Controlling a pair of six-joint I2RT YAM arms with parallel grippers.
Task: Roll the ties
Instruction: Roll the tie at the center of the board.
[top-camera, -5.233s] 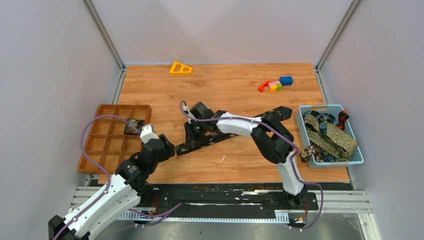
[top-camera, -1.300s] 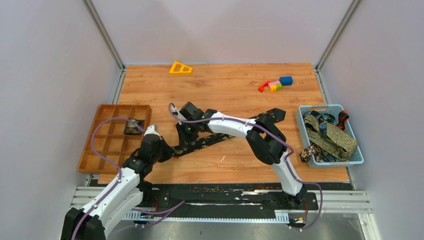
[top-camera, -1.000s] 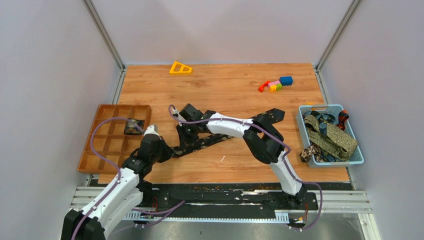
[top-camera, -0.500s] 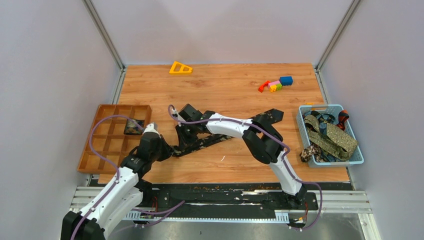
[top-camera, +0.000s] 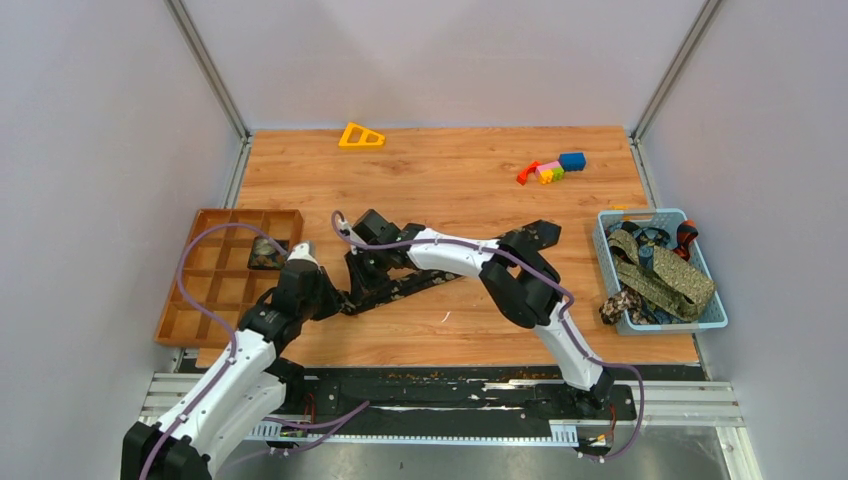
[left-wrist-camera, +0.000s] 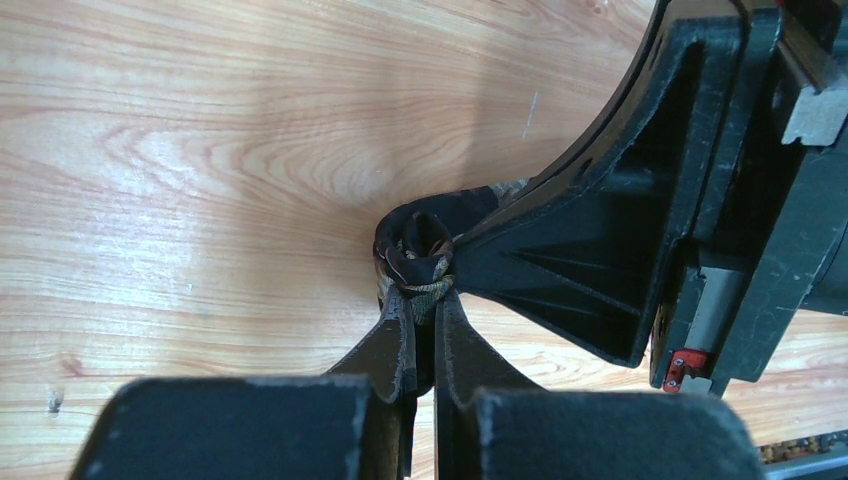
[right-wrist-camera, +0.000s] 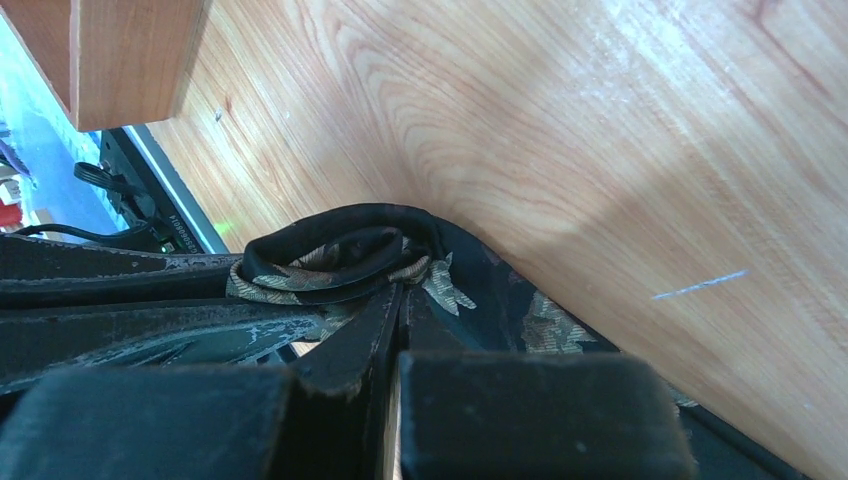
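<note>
— Arms?
— Two, both bent low, meeting near tray (top-camera: 225, 225).
— Grippers?
— Left gripper (left-wrist-camera: 425, 300) pinched tight on tie (left-wrist-camera: 412, 245) roll. Right gripper (right-wrist-camera: 400, 295) too.
— Ties?
— One on table (top-camera: 450, 180), one rolled in tray, a heap in basket (top-camera: 670, 322).

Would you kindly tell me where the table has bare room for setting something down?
Bare wood lies at the back between the triangle and the blocks, and along the near edge in front of the tie. It is crowded where the left pincer and right pincer grip the tie's rolled end beside the tray; the basket is full.
</note>
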